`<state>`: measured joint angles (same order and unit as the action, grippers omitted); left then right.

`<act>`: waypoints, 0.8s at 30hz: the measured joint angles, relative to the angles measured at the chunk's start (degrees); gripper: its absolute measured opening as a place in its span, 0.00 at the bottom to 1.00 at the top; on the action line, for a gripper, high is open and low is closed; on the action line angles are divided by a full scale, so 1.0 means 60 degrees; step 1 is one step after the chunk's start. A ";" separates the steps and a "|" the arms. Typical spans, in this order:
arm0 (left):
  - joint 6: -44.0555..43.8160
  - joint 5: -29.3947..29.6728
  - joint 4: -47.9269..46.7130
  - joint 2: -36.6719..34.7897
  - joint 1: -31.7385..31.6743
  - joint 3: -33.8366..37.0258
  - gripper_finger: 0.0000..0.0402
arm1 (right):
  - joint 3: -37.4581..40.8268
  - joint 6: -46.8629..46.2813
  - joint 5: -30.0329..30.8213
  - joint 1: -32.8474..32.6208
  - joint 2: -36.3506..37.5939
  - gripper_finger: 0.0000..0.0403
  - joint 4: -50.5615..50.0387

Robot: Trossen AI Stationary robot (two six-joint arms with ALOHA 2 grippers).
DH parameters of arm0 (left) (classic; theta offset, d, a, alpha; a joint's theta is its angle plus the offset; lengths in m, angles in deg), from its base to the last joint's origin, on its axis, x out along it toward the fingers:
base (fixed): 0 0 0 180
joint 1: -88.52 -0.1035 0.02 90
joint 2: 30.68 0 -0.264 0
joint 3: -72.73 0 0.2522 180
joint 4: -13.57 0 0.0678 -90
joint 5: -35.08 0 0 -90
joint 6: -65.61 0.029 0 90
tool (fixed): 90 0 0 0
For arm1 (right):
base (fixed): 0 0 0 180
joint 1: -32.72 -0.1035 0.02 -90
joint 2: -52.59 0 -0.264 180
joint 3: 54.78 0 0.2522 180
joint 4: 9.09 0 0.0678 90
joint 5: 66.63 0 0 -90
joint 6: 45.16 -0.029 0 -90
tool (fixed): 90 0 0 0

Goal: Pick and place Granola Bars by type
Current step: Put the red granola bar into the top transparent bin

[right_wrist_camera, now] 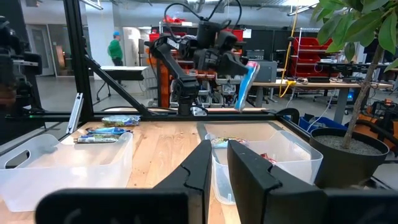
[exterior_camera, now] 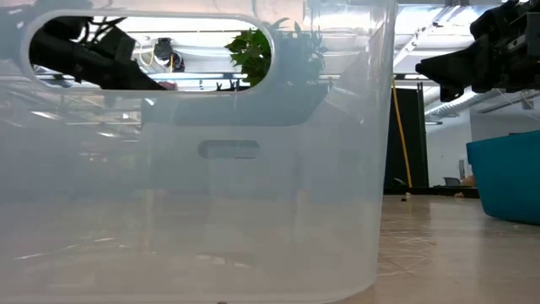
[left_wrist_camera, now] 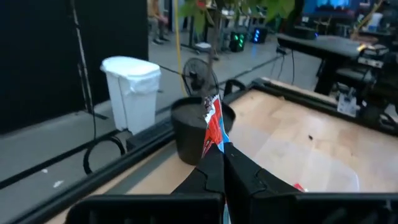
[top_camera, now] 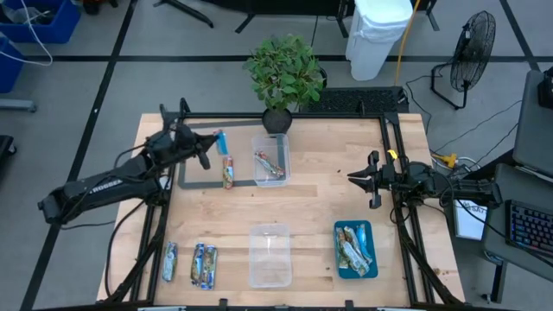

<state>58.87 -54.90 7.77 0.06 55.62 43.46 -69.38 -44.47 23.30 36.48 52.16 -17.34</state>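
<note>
The jaws of the left gripper (top_camera: 210, 149) are clamped on a blue-and-red granola bar (top_camera: 221, 142), which we see held in the air just beside the potted plant (top_camera: 283, 79), above the table (top_camera: 320, 203); in the left wrist view the bar (left_wrist_camera: 212, 127) stands upright between the closed fingers (left_wrist_camera: 239, 171). The jaws of the right gripper (top_camera: 363, 179) stand only a narrow gap apart and hold nothing; we find this gripper on the other side of the plant, farther from it, hovering over bare wood. Near the plant's pot sits a clear tub (top_camera: 270, 159) with a few bars in it. Beside that tub, a flat gray tray (top_camera: 205, 161) carries a bar (top_camera: 228, 172). Well away from the plant, at the table's near edge, we see an empty clear tub (top_camera: 270, 255), a teal tray (top_camera: 355, 249) heaped with bars, and three loose bars (top_camera: 192, 263) lying on the wood.
</note>
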 joint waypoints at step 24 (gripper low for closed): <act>-0.0656 -0.1524 0.0423 -0.0433 0.1811 0.0007 0.00 | -0.0003 0.0000 0.0000 0.0002 -0.0003 0.11 0.0000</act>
<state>54.93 -64.05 10.31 -2.53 66.49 43.50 -69.40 -44.47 23.30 36.50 52.15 -17.34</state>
